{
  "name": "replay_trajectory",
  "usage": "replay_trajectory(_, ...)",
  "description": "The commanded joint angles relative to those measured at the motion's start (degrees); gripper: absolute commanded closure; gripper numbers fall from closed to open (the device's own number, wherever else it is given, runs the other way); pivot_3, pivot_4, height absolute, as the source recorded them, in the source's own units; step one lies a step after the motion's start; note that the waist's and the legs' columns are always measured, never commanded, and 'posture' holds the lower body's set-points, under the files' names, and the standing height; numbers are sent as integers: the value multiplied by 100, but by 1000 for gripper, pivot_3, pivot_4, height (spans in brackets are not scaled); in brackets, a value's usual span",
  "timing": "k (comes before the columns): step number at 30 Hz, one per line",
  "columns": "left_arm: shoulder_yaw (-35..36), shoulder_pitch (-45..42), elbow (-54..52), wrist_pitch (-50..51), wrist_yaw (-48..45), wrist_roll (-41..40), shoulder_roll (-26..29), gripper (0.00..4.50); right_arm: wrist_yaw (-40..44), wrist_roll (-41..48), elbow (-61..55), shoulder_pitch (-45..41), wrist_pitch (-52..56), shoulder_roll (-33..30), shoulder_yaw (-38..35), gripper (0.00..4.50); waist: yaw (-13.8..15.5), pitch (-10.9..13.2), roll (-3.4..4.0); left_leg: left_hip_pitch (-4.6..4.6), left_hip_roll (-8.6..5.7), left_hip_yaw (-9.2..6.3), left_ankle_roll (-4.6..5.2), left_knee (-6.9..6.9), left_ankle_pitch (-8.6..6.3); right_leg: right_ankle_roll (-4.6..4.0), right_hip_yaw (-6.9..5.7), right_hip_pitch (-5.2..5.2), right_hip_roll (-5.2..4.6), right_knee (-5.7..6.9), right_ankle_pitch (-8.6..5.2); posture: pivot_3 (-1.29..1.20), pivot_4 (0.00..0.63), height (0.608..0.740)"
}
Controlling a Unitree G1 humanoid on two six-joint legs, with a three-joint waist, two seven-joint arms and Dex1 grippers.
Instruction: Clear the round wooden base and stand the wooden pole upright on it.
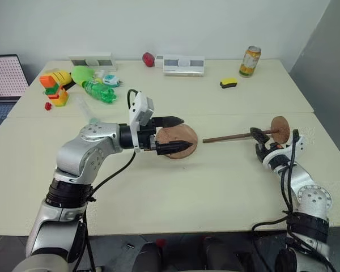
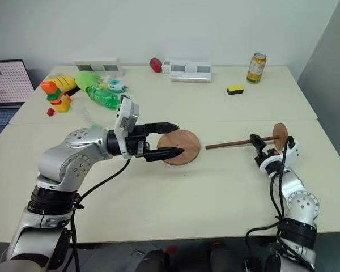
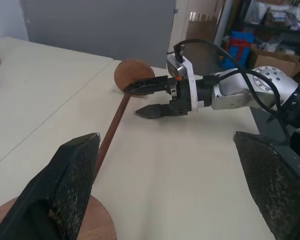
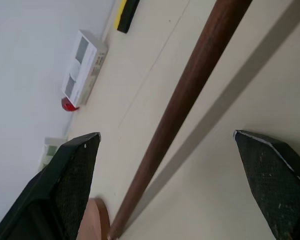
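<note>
Wooden pole (image 2: 232, 142) lies flat on table (image 2: 215, 187), beside round wooden base (image 2: 182, 145). Left gripper (image 2: 171, 139) spread wide over base, empty. Right gripper (image 2: 260, 145) parted astride pole, not clamped.

- The flat, round, reddish-brown wooden base (image 2: 184, 146) lies on the cream table near its middle, nothing resting on it.
- The long, thin, dark-brown wooden pole (image 2: 229, 143) lies on its side right of the base, its fixed disc end at the far right.
</note>
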Motion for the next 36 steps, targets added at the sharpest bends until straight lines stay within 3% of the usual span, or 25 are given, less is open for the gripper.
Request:
replay_trajectory(1,65,-34,-144,-78,-12,26,-42,36,277,-330,798,-382,-377,-150,-158,0,0,0,0,1,-1,1,0,2,0,0,1,3,-2,0,0,0,150,740)
replay_trajectory(16,124,123,-521,96,27,-108,-19,36,603,-717,1511,-774,-454,-460,-352,0,41,0,0,12,-3,-5,1,2,0,0,-5,25,-7,-13,0,0,150,740)
replay_trajectory(22,77,121,-527,113,28,-43,-10,0,642,-758,1656,-808,-485,-569,-446,1233,46,0,0,11,-3,-5,1,1,-1,0,-5,24,-7,-16,0,0,150,740)
replay_trajectory(31,53,23,-346,32,1,45,-61,0,706,-823,1549,-743,-428,-577,-508,3540,47,0,0,10,-3,-6,2,-1,-1,0,-6,24,-7,-18,0,0,150,740)
replay_trajectory(36,66,-7,-311,25,-20,51,-70,0,589,-704,1355,-813,-410,-508,-552,3906,56,0,1,10,-5,-6,2,-1,-1,0,-7,26,-9,-19,0,0,150,740)
